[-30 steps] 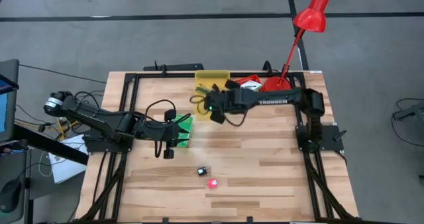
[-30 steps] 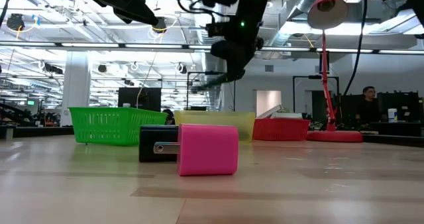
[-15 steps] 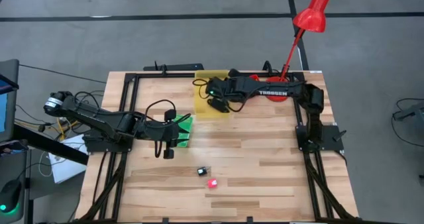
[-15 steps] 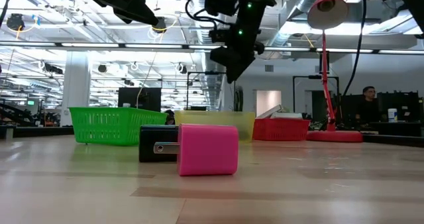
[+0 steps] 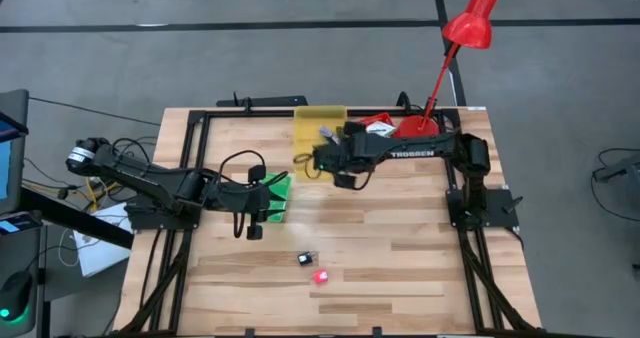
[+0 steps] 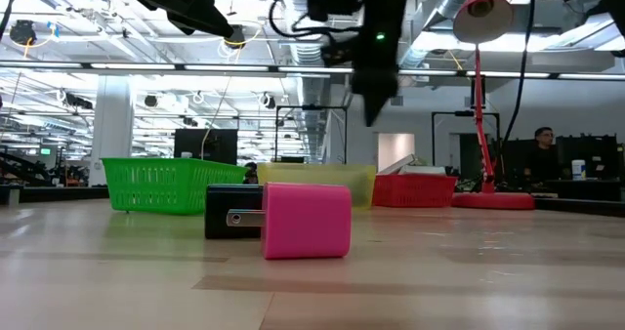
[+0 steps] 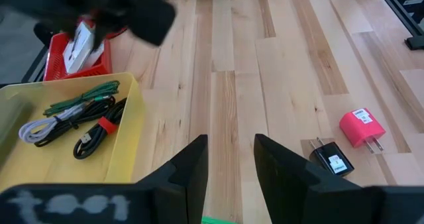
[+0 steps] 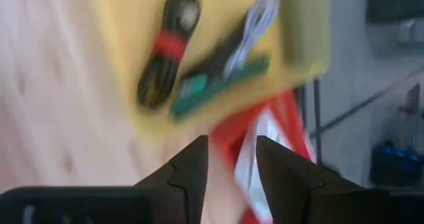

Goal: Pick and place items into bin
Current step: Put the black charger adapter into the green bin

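Observation:
A yellow bin (image 5: pixel 318 128) at the table's far edge holds several coiled cables (image 7: pixel 85 121): green, white, and black with a red tie. Beside it a red bin (image 7: pixel 61 61) holds a flat white packet (image 7: pixel 81 40). A pink plug block (image 5: pixel 321 275) and a black one (image 5: pixel 307 259) lie flat on the near middle of the table. My right gripper (image 8: pixel 232 164) is open and empty, raised by the yellow bin's near edge (image 5: pixel 318 164). My left gripper (image 7: pixel 230 163) is open and empty above the green bin (image 5: pixel 274 196).
A red desk lamp (image 5: pixel 455 53) stands at the far right corner, to the right of the red bin. A black frame rail (image 5: pixel 480 268) runs round the table. Bare wood (image 5: pixel 400 238) lies between the bins and the two plug blocks. A person (image 6: pixel 543 144) sits in the room far behind.
My right gripper swung toward the far edge, over the yellow bin, then drew back toward the near side and a little right, turning so its fingers point more steeply down. The left arm kept still and the two plug blocks have not moved.

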Controlling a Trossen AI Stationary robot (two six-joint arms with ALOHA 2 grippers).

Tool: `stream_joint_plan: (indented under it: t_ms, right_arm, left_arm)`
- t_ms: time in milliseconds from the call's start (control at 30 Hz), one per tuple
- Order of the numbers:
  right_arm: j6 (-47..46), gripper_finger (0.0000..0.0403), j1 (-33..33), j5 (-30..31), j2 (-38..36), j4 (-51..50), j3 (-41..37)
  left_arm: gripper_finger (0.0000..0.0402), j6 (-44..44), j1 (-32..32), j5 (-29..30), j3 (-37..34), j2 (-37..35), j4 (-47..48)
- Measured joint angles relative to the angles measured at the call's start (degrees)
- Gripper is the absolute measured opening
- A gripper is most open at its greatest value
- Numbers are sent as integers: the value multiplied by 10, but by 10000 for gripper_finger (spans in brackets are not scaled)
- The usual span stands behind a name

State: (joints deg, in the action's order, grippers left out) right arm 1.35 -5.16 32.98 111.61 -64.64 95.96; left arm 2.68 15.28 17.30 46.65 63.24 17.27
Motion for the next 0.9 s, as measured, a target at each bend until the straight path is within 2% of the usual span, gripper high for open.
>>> stream_joint_plan:
  t_ms: [200,333,533,700,900]
  right_arm:
    - [-158,116,34,1,0,-187,0]
    - [-237,119,72,7,0,-256,0]
    - [-278,123,151,23,0,-235,-9]
    - [-309,123,222,38,0,-176,-9]
    - [-363,123,306,127,0,-120,-13]
  left_arm:
    - [112,0,0,0,0,0,0]
    - [112,0,0,0,0,0,0]
    - [112,0,0,0,0,0,0]
    - [112,-5,0,0,0,0,0]
    - [112,-1,0,0,0,0,0]
